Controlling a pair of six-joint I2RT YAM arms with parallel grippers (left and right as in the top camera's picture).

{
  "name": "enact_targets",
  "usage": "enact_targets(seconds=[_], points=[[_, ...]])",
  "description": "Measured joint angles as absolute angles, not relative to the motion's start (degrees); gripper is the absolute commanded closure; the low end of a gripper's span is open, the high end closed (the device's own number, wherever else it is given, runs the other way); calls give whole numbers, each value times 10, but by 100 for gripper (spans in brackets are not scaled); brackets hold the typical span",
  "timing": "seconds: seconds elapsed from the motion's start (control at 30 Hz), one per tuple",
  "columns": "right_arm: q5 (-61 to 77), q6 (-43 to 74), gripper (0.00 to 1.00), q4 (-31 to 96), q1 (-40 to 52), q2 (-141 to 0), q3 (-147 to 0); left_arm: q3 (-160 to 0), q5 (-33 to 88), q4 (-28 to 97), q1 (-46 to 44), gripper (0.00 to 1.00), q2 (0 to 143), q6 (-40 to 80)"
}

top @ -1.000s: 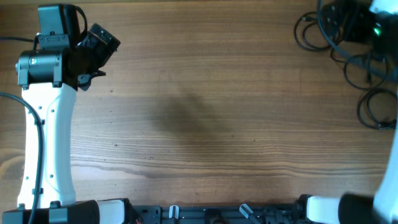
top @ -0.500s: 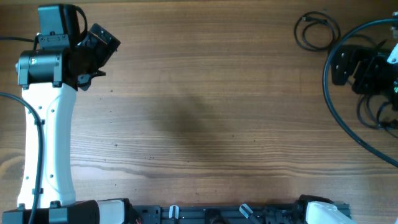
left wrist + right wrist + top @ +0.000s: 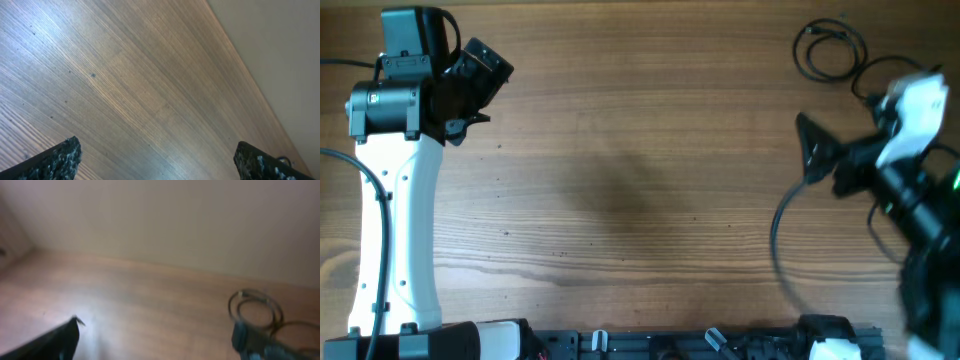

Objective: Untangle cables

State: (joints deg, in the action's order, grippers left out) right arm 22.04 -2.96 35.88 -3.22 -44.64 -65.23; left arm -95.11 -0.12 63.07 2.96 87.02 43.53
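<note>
Right gripper (image 3: 152, 341): its wrist view, though blurred, shows the two fingers set wide apart with nothing between them. Left gripper (image 3: 157, 162): likewise spread wide and empty, parked at the far left of the table (image 3: 640, 200), well apart from any cord. From overhead, the right gripper points toward 11 o'clock, and the only one of the cables plainly on view, a coiled cable (image 3: 802, 55), lies near it at roughly 12 o'clock, untouched. The coil is close to round, a little longer along the 3-to-9 line, with a tail running off toward 4 o'clock under the right arm. The right arm is by far the nearer; in my judgement the next reach is its job and calls for a swing toward 12 o'clock. Against half a second ago, the right arm has travelled from the right edge toward 8 o'clock, and its thick fixed wire (image 3: 775, 235) now arcs over bare wood. The loose loops formerly visible at the right edge are covered by the arm. The coil and the left arm have not shifted.
</note>
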Motion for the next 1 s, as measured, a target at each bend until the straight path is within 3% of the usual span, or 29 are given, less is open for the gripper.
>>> enact_targets(seconds=[0.17,0.4,0.63,1.0], points=[[219,-25,0,156,-23,-269,-384,-951,-1,631,30,0,870,435],[218,-18,0,-1,-23,-93,-113,-951,-1,630,30,0,870,435],[181,-18,0,-26,-4,-23,-26,-951,-1,630,30,0,870,435],[151,-16,0,-9,7,-11,-4,-951,-1,630,30,0,870,435]])
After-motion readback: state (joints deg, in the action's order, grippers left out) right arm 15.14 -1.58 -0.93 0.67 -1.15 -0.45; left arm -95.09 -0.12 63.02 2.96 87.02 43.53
